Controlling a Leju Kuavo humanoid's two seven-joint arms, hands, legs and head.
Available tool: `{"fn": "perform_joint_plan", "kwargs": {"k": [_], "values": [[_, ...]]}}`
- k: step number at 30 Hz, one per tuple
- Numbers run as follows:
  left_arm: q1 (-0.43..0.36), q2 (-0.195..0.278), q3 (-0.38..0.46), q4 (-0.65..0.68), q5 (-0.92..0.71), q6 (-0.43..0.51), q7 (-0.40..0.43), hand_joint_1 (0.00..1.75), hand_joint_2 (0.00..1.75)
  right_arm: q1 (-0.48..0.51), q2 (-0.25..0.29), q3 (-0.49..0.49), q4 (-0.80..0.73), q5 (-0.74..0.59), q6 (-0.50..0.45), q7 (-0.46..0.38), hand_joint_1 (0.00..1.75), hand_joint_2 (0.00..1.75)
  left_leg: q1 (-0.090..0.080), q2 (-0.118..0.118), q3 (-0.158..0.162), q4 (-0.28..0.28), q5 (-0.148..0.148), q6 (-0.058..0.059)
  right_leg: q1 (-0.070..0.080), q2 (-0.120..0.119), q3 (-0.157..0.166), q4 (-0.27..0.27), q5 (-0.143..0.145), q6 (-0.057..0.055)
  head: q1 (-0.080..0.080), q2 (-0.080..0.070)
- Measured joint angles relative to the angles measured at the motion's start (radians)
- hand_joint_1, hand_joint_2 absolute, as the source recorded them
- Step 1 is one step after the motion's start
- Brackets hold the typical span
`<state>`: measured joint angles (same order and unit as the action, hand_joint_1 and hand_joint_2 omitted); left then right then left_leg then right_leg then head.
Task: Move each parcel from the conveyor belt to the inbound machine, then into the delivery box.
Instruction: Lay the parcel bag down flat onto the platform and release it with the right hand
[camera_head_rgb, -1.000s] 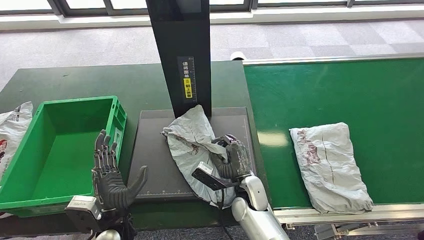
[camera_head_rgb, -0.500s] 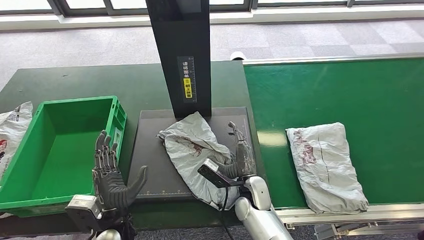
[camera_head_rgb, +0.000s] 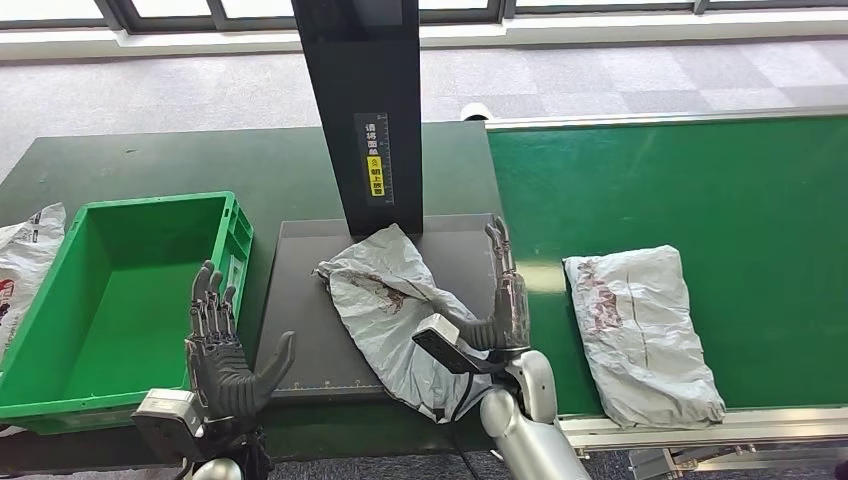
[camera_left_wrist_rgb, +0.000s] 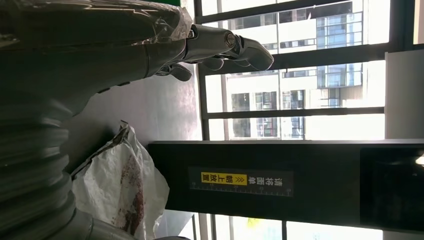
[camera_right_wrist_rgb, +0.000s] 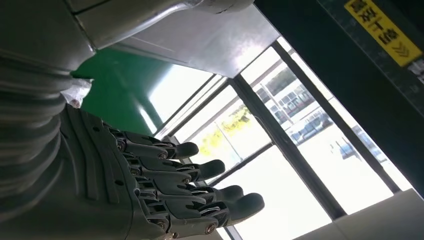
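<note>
Right hand (camera_right_wrist_rgb: 125, 190) empty, fingers (camera_right_wrist_rgb: 200, 170) straight and apart; green conveyor belt (camera_right_wrist_rgb: 120, 85), black post with yellow label (camera_right_wrist_rgb: 382, 30), windows behind.

Looks like we're in a parcel-sorting demo set up inside an office: green conveyor (camera_head_rgb: 700, 180), a black scanner post (camera_head_rgb: 365, 110) with its platform (camera_head_rgb: 300, 300), a green crate (camera_head_rgb: 120, 290), grey carpet tiles (camera_head_rgb: 600, 80), big windows (camera_left_wrist_rgb: 295, 90).

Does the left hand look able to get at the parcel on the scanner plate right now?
Probably yes. The left hand is open beside the green box, and only bare scanner plate lies between it and the parcel.
</note>
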<state>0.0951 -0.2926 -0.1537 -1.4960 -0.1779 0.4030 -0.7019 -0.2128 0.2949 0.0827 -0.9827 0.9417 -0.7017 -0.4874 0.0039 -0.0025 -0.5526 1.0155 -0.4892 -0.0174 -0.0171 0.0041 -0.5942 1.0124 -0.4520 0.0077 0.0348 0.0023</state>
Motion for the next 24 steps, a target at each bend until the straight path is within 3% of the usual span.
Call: {"fn": "perform_joint_plan", "kwargs": {"k": [4,6,13,24], "values": [[-0.01,0.0,0.0,0.011,-0.033,-0.005,0.0,0.0,1.75,0.066,0.024,-0.038,-0.181,-0.117,0.0,-0.165,0.0,1.75,0.0,0.0,0.0,0.0,0.0,0.0,0.0,0.0,-0.001,0.0,0.0,0.0,0.0,0.0],[-0.03,0.0,0.0,0.037,-0.069,-0.014,0.0,0.0,1.75,0.102,0.032,-0.044,-0.299,-0.188,-0.001,-0.202,0.0,1.75,0.0,-0.001,0.0,0.0,0.0,0.0,0.0,-0.001,-0.001,0.0,0.0,0.0,0.0,0.0],[-0.17,-0.016,-0.017,0.244,-0.232,-0.038,0.002,0.0,1.75,0.161,0.035,-0.043,-0.628,-0.274,0.0,-0.214,0.0,1.75,0.0,0.001,0.0,0.0,0.0,0.001,-0.001,0.0,-0.001,0.0,0.001,0.001,0.0,0.0],[-0.36,-0.062,-0.045,0.59,-0.333,-0.021,0.026,0.0,1.75,0.166,0.035,-0.021,-0.71,-0.281,0.001,-0.214,0.0,1.75,-0.001,0.003,0.0,0.001,0.001,0.001,-0.001,0.002,-0.001,0.0,0.003,0.001,0.0,0.0]]}}
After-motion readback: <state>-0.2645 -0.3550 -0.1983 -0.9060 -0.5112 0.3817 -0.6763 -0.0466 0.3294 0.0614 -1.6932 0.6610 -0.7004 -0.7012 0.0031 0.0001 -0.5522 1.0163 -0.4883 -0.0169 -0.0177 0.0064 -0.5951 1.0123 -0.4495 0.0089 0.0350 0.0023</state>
